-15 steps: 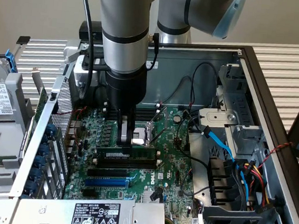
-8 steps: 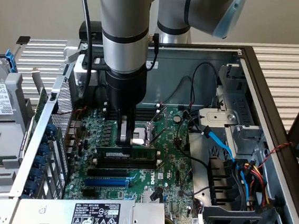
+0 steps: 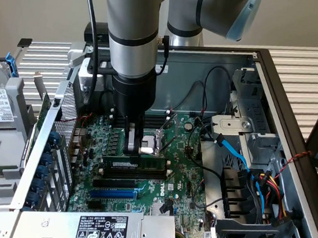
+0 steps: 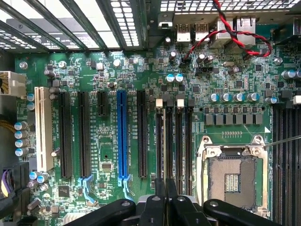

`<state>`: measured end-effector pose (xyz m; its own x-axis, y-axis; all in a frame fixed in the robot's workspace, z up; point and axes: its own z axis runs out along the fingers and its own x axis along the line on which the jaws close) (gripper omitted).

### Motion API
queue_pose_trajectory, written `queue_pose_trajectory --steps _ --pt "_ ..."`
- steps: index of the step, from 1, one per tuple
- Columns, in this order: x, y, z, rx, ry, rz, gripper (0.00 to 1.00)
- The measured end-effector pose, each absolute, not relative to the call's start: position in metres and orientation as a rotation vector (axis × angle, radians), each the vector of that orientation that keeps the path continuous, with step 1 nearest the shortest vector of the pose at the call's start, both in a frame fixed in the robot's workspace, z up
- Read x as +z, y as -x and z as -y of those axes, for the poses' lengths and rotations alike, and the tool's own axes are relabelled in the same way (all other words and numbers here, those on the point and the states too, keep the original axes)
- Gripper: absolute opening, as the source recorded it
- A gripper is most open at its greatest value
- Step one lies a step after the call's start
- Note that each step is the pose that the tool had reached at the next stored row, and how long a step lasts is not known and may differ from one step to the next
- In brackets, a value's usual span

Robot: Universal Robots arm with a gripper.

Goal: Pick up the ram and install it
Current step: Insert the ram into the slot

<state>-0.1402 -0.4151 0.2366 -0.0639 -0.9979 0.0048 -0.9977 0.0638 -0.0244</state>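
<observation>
Open PC case (image 3: 210, 59) bore the motherboard (image 3: 182, 172), gripper (image 3: 136, 149) clamped shut on top edge of the ram (image 3: 143, 163), which stood edge-up among the black memory slots (image 4: 188, 141) beside the CPU socket (image 4: 233, 176); risk: slight tilt or off-centre push could jam it, leaving end clips (image 4: 159, 102) unlatched.

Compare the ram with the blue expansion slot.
The ram is a dark-green board with black chips and a white label; the blue expansion slot is plain blue plastic. The ram stands on edge, rising above the motherboard; the blue expansion slot lies low on it. Both are long and narrow and run parallel.
</observation>
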Motion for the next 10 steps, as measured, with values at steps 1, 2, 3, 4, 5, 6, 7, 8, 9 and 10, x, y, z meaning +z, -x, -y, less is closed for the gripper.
queue_pose_trajectory --steps 1,2,3,4,5,6,7,8,9,10 --pt "0.2366 0.1401 0.4151 -0.033 2.140 -2.282 0.12" --pt "0.2367 0.1392 0.4160 -0.033 2.140 -2.282 0.12" --pt "0.2366 0.1380 0.4166 -0.033 2.140 -2.282 0.12" --pt "0.2366 0.1380 0.4166 -0.033 2.140 -2.282 0.12" --pt "0.2366 0.1379 0.4182 -0.033 2.140 -2.282 0.12" --pt "0.2361 0.1379 0.4182 -0.033 2.140 -2.282 0.12" --pt "0.2350 0.1379 0.4182 -0.031 2.140 -2.285 0.12" --pt "0.2338 0.1379 0.4182 -0.031 2.111 -2.311 0.12" --pt "0.2338 0.1379 0.4182 -0.031 2.113 -2.310 0.12" --pt "0.2338 0.1379 0.4182 -0.031 2.118 -2.306 0.12"
